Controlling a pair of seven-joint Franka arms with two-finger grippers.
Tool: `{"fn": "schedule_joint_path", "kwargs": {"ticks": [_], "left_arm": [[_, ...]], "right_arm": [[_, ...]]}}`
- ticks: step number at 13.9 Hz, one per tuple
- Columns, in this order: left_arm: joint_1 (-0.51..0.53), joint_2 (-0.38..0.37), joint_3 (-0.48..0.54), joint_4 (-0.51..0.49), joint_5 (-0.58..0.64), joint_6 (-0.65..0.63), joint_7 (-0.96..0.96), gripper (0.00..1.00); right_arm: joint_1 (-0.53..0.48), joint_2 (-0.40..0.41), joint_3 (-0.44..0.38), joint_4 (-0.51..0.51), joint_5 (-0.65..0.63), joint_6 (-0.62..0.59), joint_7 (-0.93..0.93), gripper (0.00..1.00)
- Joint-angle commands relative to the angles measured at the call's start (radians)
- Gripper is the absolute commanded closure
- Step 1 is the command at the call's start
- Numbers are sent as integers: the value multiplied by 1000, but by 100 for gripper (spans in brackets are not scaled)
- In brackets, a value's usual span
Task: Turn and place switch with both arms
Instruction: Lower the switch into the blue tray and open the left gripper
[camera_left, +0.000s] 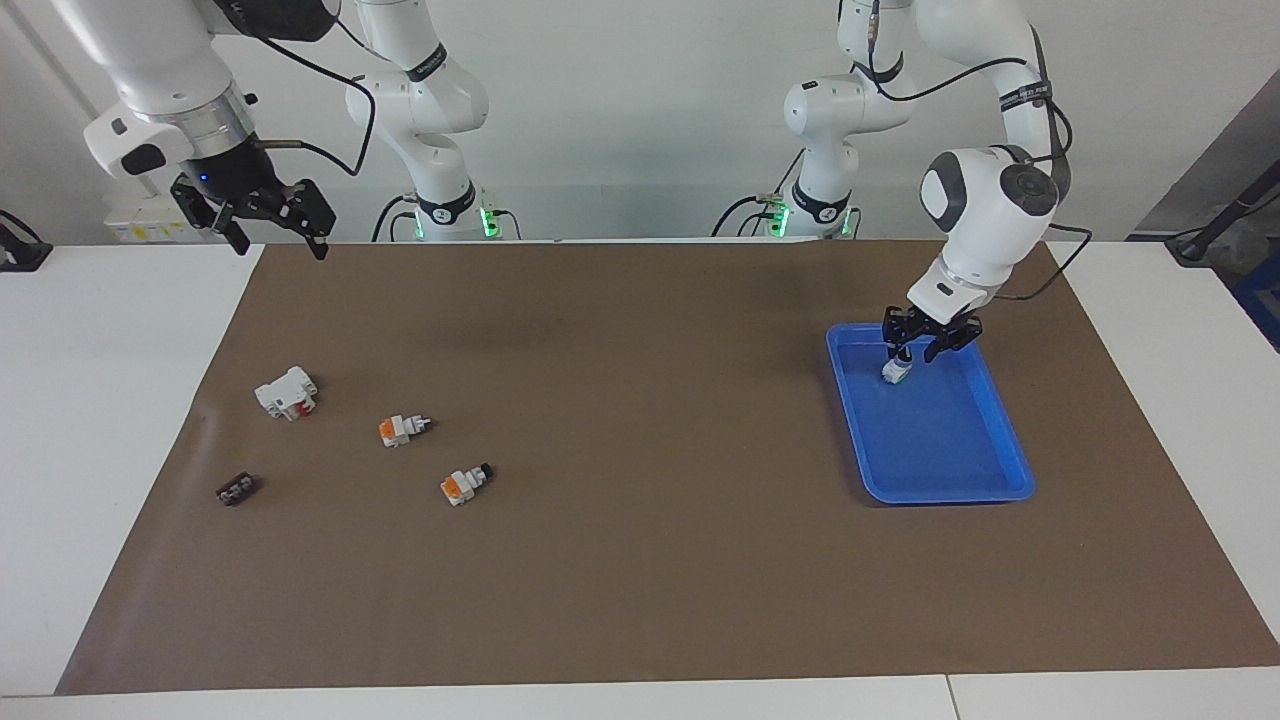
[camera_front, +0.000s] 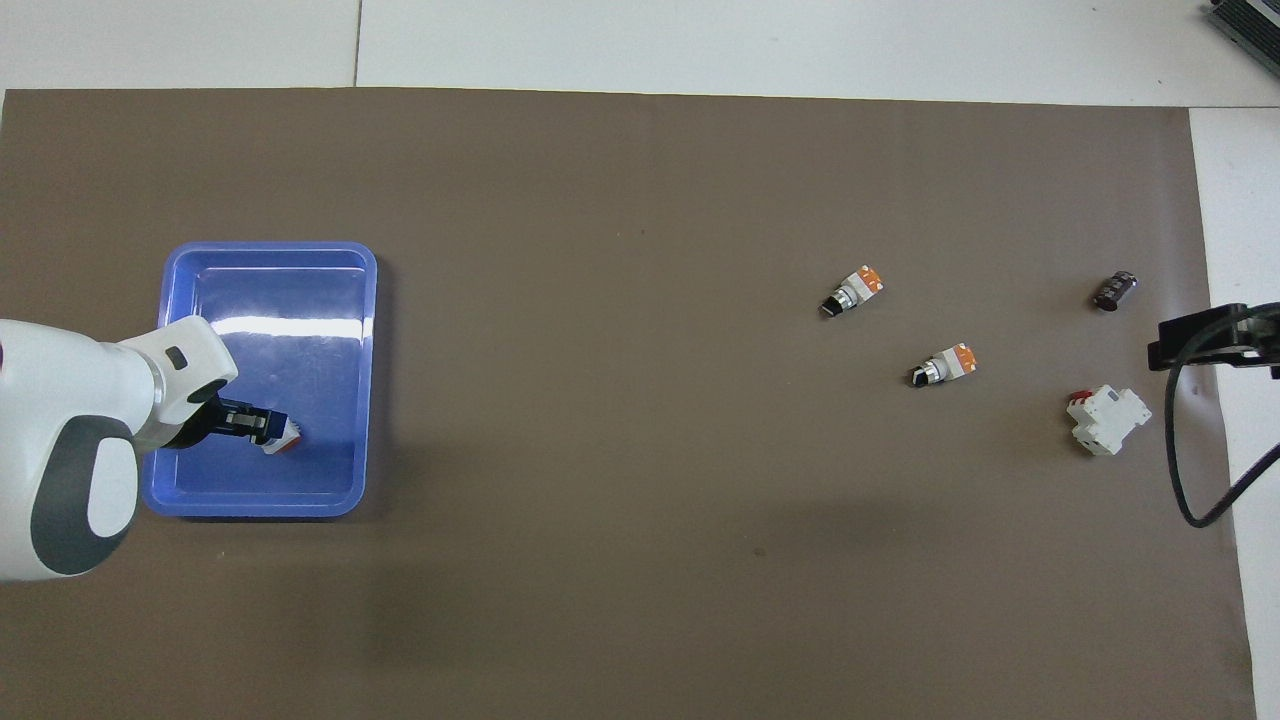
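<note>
Brown-papered table (camera_left: 640, 560): left hand (camera_left: 918, 347) spread inside blue tray (camera_left: 985, 470), switch (camera_left: 895, 371) upright just below fingertips; right hand (camera_left: 270, 222) spread, waiting.

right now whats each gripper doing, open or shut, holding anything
Left gripper: open, over the switch standing in the blue tray.
Right gripper: open, empty, waiting.

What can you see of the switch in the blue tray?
The switch is small, with a white body and an orange block that shows in the overhead view. It stands tilted on the floor of the blue tray, at the end nearer the robots. The left gripper is right over its top, fingers spread; whether they touch it is unclear.
</note>
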Motion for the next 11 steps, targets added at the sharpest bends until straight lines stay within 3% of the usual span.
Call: {"fn": "schedule_joint_path", "kwargs": {"ticks": [1, 5, 9, 11], "left_arm": [[-38, 57, -1, 169, 20, -146, -1, 38], [-56, 57, -1, 377, 22, -368, -10, 36], [-67, 62, -3, 657, 106, -620, -84, 4], [-66, 59, -3, 726, 118, -662, -110, 1]], "right_arm": [[-2, -26, 5, -29, 11, 4, 23, 0], [0, -25, 19, -26, -6, 7, 23, 0], [0, -26, 21, -25, -6, 8, 24, 0], [4, -26, 22, -26, -30, 19, 21, 0]]}}
